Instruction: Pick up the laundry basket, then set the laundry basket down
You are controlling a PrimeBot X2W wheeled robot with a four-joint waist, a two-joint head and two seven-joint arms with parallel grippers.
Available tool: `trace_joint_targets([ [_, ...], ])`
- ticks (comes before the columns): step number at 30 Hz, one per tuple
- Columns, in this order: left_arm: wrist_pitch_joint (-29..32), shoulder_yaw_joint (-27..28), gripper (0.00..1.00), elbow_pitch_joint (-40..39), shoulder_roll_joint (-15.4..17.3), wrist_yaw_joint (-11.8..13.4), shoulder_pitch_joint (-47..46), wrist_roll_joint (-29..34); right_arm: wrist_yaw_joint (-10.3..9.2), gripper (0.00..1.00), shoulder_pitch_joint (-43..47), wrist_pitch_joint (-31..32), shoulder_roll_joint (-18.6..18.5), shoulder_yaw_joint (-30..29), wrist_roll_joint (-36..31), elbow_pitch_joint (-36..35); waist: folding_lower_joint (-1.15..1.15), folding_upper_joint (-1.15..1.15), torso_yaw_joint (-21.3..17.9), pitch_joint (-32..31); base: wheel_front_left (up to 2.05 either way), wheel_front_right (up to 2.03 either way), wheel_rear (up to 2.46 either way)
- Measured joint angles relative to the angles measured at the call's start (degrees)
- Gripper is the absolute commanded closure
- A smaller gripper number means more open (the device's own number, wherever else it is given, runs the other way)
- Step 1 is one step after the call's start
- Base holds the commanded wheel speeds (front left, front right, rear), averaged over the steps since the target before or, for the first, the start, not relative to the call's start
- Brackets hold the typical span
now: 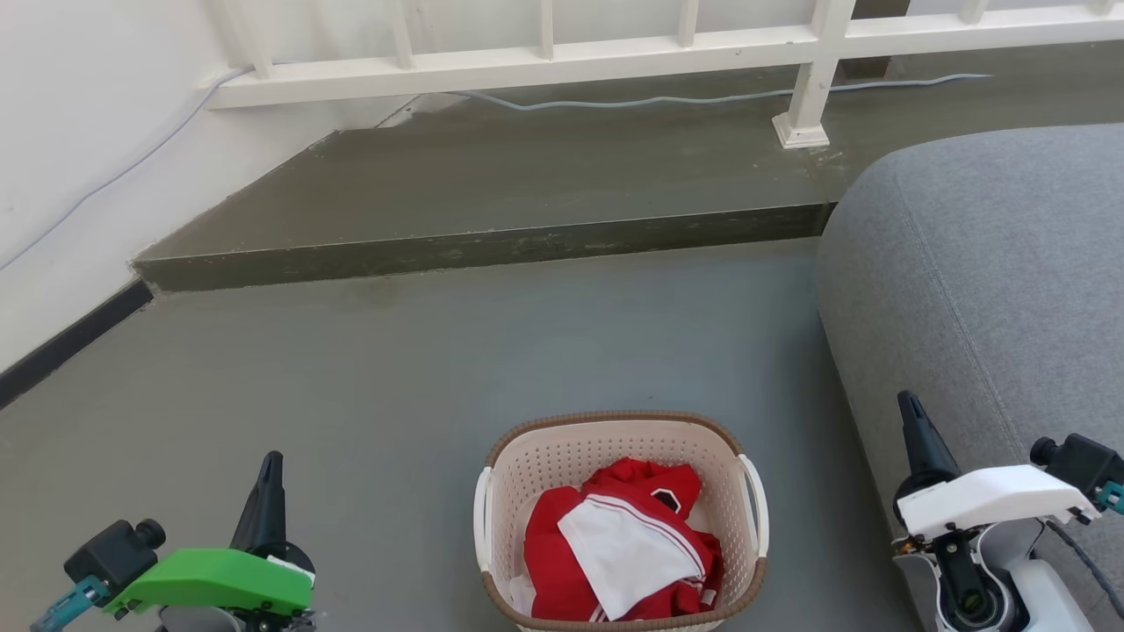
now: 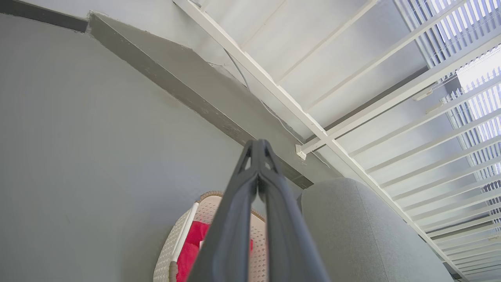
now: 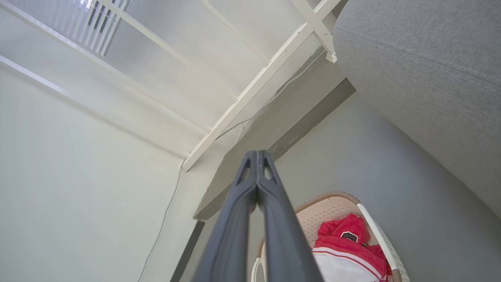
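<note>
And here's the laundry basket, sitting flat on the floor between the two sets of fingers and a touch nearer the robot than their tips. The left gripper hangs out to one side, fingers pressed together on nothing. The right gripper mirrors it on the other side, likewise pinched closed and empty, close against the grey sofa. Both are well apart from the basket, nothing touching. It looks an easy lift: thin perforated plastic, probably light and fairly stiff with a little give in the walls. The red and white clothing heaped inside is soft and should add little weight. The sensible hold is the two white side loops, the left handle for the left fingers and the right handle for the right. Both pairs would have to open first. Smooth plastic may slip, so an uneven lift could tip it.
</note>
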Motion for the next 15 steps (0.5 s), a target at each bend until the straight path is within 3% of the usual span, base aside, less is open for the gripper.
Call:
trace_joint_targets([
  [15,2.9,1.7,1.0,0.3,0.2,0.0,-0.2,-10.2,0.34,1.0,-0.6,2.9,0.4,-3.0,10.6,-0.5,0.0,0.0,0.2,-0.1,0.0,0.0,0.0],
])
